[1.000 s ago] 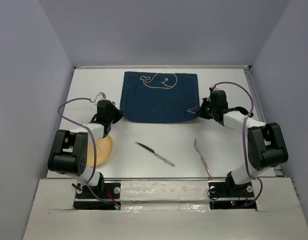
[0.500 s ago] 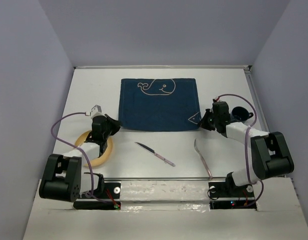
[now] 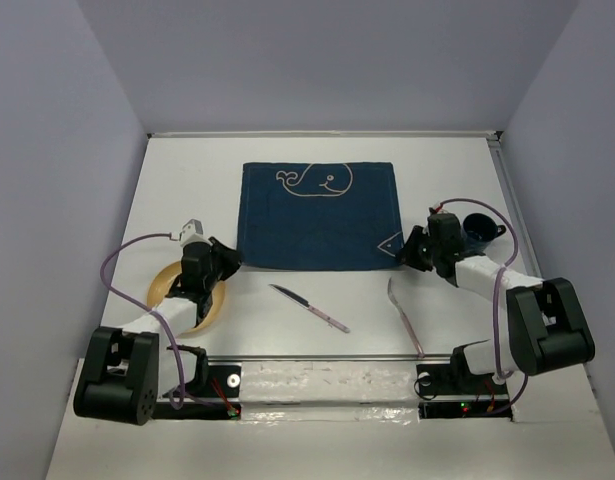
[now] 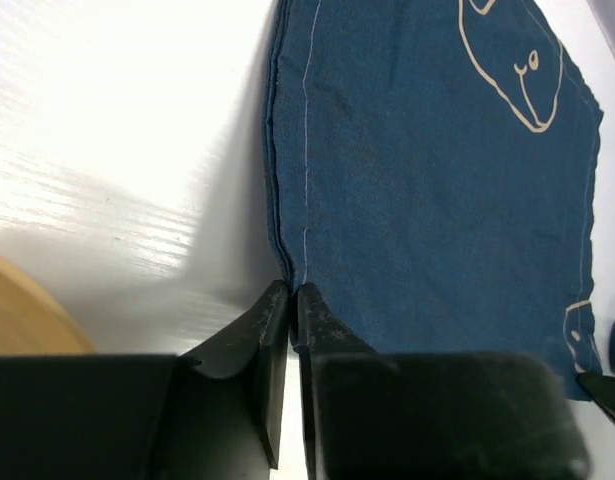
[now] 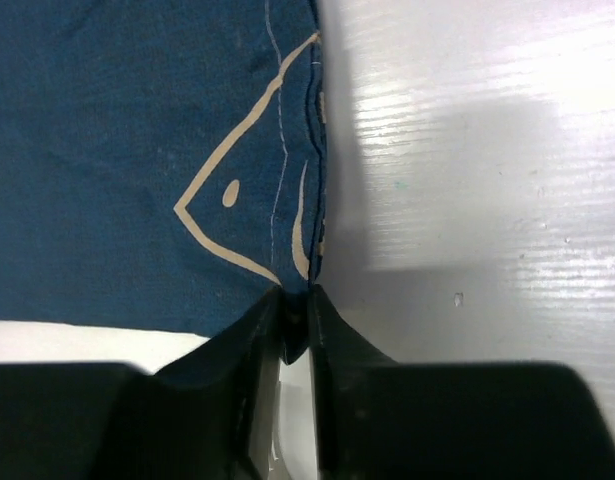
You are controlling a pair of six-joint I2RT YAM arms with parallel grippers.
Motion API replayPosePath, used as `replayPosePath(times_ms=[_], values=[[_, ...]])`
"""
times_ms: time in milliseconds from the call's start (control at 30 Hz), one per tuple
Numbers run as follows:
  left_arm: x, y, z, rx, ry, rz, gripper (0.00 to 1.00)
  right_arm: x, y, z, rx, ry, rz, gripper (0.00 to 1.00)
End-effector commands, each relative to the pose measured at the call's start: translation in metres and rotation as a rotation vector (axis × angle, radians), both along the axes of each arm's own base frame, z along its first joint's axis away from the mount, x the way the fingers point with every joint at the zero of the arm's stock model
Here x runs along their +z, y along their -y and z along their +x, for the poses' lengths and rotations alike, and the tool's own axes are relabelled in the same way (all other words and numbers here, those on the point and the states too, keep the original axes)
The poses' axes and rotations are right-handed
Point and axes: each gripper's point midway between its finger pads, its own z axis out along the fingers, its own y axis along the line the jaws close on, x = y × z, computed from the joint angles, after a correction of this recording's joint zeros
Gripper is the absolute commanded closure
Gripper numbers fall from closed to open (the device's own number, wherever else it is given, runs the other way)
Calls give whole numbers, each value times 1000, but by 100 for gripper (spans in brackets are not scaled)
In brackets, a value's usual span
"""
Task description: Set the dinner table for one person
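Drags the placemat toward 6 o'clock across the dinner table, clearly nearer than a second ago, now at 12 o'clock of the table's centre and square to its edges. Sets the left gripper at the cloth's 7 o'clock corner and the right gripper at its 5 o'clock corner, jaws of each only a slit apart; cannot tell whether either pinches the cloth or lets go. Uncovers, by drawing the arms back, more of the plate at 8 o'clock and the cup at 3 o'clock. Leaves the knife at 6 o'clock and the fork at 5 o'clock unmoved. Suggests the mat-placing step nearly done; probably calls next for freeing both corners and bringing the plate onto the cloth.
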Motion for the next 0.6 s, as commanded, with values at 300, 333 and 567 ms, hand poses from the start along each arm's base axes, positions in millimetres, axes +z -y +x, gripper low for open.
replayPosePath(times_ms=[300, 333, 567], values=[[149, 11, -3, -45, 332, -58, 37, 94, -1, 12, 4, 250, 38, 8], [157, 10, -6, -49, 335, -45, 37, 113, -5, 12, 13, 297, 48, 7], [285, -1, -41, -93, 581, 96, 29, 175, -70, -5, 153, 425, 170, 7]])
